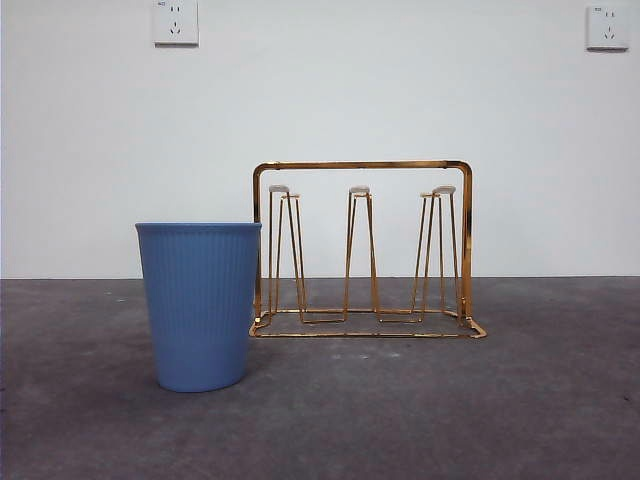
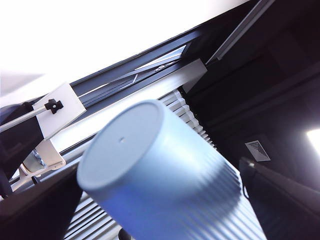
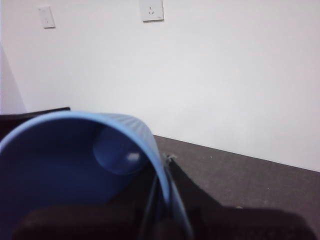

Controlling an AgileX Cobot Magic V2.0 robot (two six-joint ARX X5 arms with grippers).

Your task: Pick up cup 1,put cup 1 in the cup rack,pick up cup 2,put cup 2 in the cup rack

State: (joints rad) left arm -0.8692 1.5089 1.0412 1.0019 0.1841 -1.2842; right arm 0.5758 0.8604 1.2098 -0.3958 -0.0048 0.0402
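**Blue cup in right gripper, one on desk**

Left gripper [image 2: 160,170] jaws blurred and dark, open either side of ribbed blue cup [image 2: 150,165]; base toward camera, long axis slanted. Right gripper [image 3: 160,200] jaws pinching rim of same blue cup [image 3: 60,165]; mouth toward camera, lower part cut off. Upright blue cup [image 1: 200,305] on desk [image 1: 450,400], mouth up, overlapping left edge of cup rack [image 1: 360,165]; contact unclear.

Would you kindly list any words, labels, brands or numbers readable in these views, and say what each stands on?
None is readable.
Left wall socket: small mark at its top corner, too small to read.
Right wall socket: the same.
Blue ribbed cup, cup rack: no text visible.
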